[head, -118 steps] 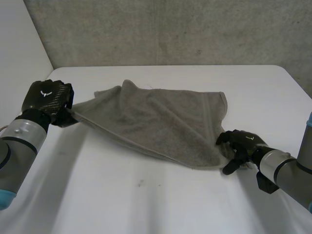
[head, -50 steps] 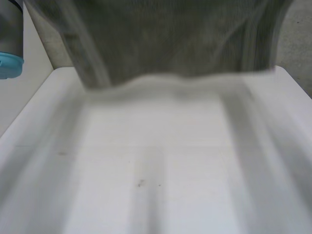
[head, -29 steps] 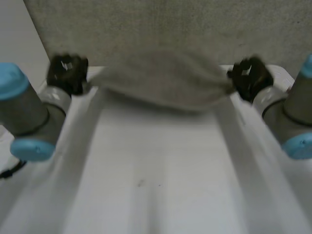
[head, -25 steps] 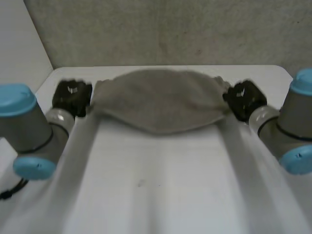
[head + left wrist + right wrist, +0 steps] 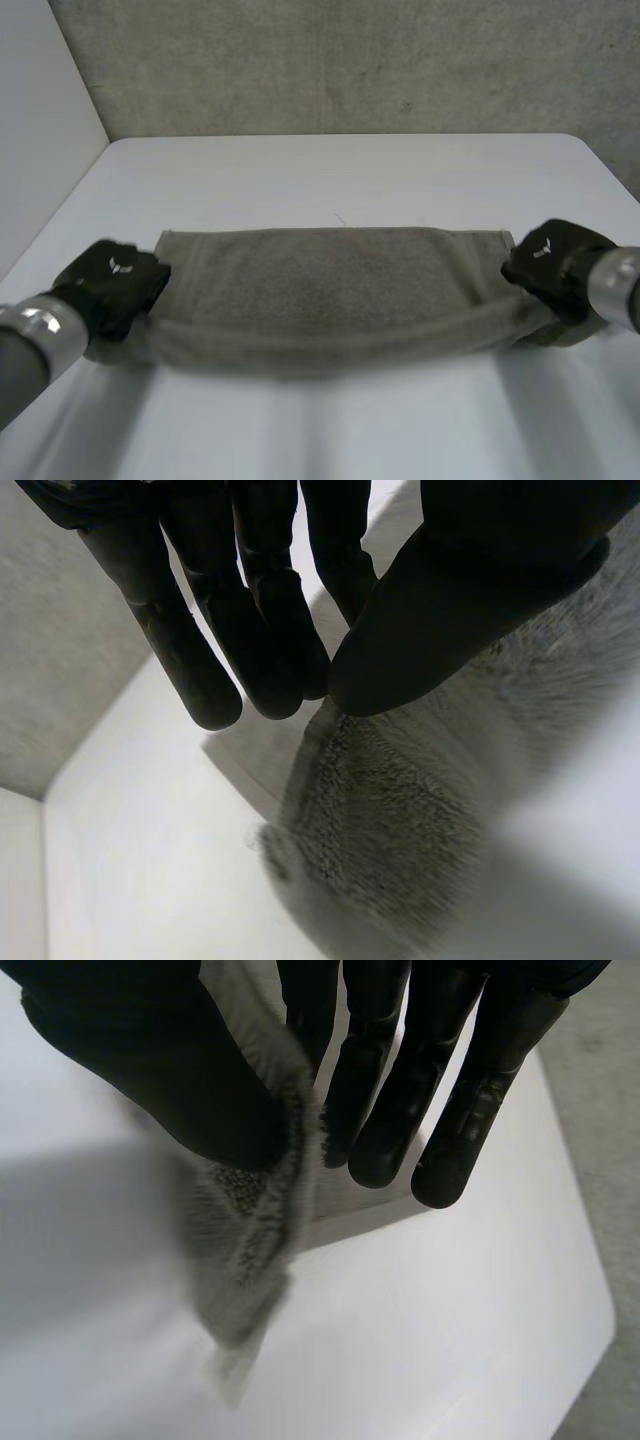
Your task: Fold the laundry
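A grey-brown terry towel (image 5: 330, 290) lies spread in a long band across the middle of the white desk (image 5: 330, 170), its long sides running parallel to the desk's far edge and its two ends reaching towards the left and right edges. The far long side rests flat on the desk with both far corners squared out, while the near long side shows a thicker ridge of cloth running between the two hands. The left hand (image 5: 112, 285) sits at the towel's left end, near the desk's left edge, and the right hand (image 5: 552, 262) sits at the right end, near the right edge. In the left wrist view the left hand (image 5: 250, 600) has its thumb closed against its straight fingers (image 5: 200, 670), with the towel (image 5: 390, 820) edge running up into that pinch and the rest of the cloth falling away onto the desk (image 5: 130, 840). In the right wrist view the right hand (image 5: 150, 1050) nips a corner of the towel (image 5: 245, 1260) between thumb and fingers (image 5: 380, 1110), the loose tip hanging just over the desk (image 5: 450, 1310). A rough grey wall (image 5: 330, 60) stands behind the desk's far edge.
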Robot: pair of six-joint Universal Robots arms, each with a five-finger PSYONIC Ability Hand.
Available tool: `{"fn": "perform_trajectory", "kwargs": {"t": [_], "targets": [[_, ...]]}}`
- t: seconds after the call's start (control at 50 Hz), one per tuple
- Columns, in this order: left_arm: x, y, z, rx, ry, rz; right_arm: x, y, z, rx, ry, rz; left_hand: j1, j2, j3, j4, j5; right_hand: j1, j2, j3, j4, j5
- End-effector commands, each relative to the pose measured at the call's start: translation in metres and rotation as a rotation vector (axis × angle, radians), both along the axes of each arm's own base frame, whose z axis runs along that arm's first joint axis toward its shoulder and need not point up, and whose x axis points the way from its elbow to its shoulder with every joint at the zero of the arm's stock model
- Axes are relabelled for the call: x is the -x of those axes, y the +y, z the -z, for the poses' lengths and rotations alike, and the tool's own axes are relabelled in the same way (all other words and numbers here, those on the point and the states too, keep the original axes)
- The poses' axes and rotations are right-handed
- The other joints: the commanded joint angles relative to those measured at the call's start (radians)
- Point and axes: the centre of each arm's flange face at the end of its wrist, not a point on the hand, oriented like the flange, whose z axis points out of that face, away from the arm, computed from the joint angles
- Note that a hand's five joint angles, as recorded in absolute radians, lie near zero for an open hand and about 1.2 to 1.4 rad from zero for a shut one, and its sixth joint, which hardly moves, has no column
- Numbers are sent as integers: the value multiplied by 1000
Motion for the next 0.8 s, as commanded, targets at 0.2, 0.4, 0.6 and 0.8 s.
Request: {"fn": "perform_trajectory", "kwargs": {"t": [0.2, 0.4, 0.6, 0.8], "targets": [[39, -152, 45, 302, 14, -129, -47, -117, 74, 315, -120, 47, 206, 178, 179, 179, 184, 426, 216, 211, 203, 230], [63, -187, 62, 387, 48, -103, -66, -144, 102, 445, -150, 38, 206, 178, 179, 179, 184, 426, 216, 211, 203, 230], [72, -167, 65, 350, 45, -66, -61, -143, 87, 472, -200, 106, -1016, -1044, -1042, -1043, -1037, -795, -1006, -1011, -1019, -991], [55, -121, 9, 372, 151, -89, -37, -99, 15, 366, -533, 237, -1016, -1044, -1042, -1043, -1037, -795, -1006, -1011, -1019, -991]]}}
